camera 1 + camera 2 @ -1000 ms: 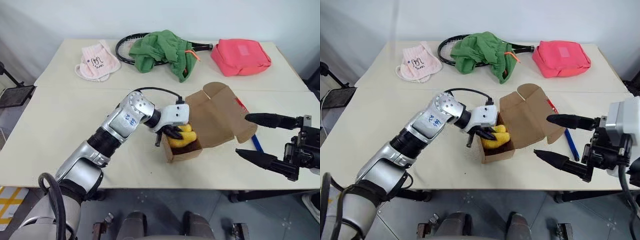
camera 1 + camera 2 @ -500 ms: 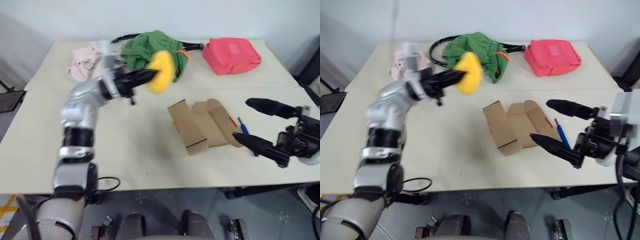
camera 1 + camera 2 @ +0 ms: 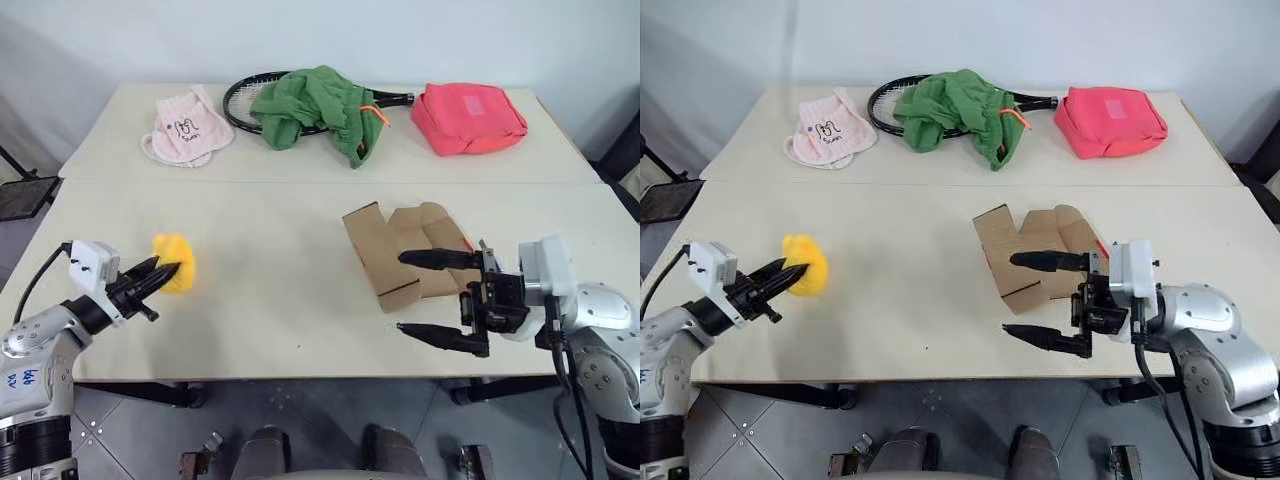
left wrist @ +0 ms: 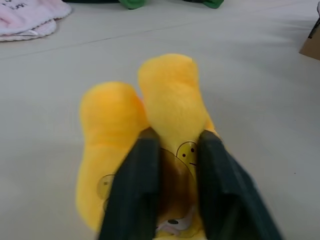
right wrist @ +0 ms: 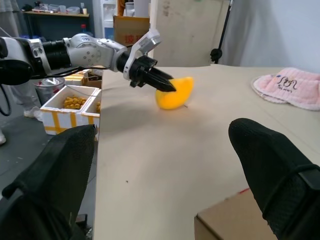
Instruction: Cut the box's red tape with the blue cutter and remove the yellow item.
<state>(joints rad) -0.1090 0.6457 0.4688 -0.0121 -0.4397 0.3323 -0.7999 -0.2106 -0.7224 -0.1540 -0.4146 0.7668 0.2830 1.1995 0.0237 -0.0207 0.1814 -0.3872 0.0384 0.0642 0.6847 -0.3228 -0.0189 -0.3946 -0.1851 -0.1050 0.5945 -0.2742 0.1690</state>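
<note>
Left hand (image 3: 166,272): sits low at the left edge of the pale worktop (image 3: 280,310), narrow, two black fingers (image 4: 137,185) pressed on the soft yellow fluffy lump (image 3: 172,248) from both sides. Lump: touches the worktop, well apart from the box.

Small brown cardboard box (image 3: 385,255): lies right of the middle, flaps open and flat.

Right hand (image 3: 401,292): hangs just beside the box at the front edge, fingers spread wide, nothing between them.

Far side: pink cloth (image 3: 188,128), dark racket (image 3: 240,92), crumpled green cloth (image 3: 315,105), pink-red fabric bag (image 3: 468,117).
</note>
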